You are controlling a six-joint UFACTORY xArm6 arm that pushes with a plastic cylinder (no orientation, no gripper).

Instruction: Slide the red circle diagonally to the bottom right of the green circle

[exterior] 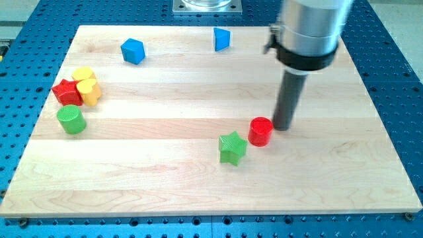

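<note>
The red circle (260, 131) stands on the wooden board (198, 185) right of centre, touching or almost touching the green star (232, 147) at its lower left. The green circle (71, 119) stands far off at the view's left. My tip (283, 127) is down on the board just to the right of the red circle, touching or nearly touching its right side.
A red star (66, 92), a yellow hexagon (83, 75) and a yellow heart (88, 92) cluster just above the green circle. A blue block (133, 50) and a blue triangular block (221, 39) sit near the view's top edge.
</note>
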